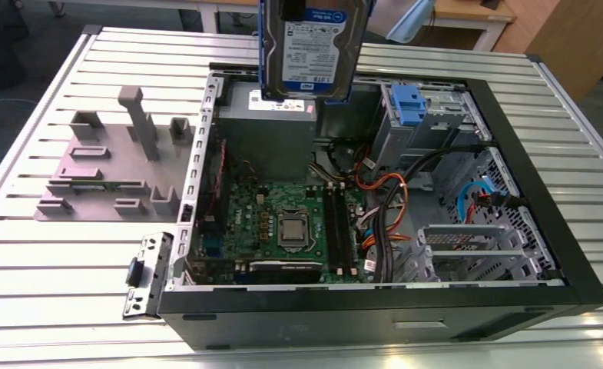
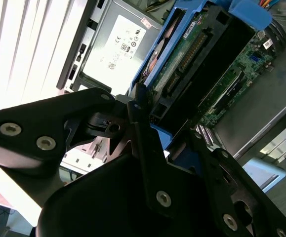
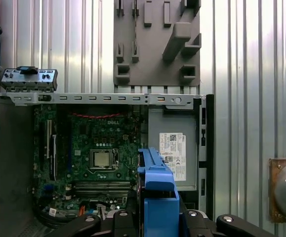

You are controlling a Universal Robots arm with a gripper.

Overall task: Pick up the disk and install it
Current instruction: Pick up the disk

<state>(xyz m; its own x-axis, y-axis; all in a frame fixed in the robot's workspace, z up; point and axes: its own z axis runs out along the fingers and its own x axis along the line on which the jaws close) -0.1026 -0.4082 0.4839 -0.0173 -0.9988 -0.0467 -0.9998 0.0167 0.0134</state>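
Pincer (image 3: 158, 216) around disk (image 1: 309, 46), above open case (image 1: 362, 311).

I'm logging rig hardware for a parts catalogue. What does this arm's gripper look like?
The gripper is matt black, built of flat, rounded linkage plates joined by silver screws at the pivots. Its fingers are narrow black bars. The first wrist view shows the same black links and silver screw heads.
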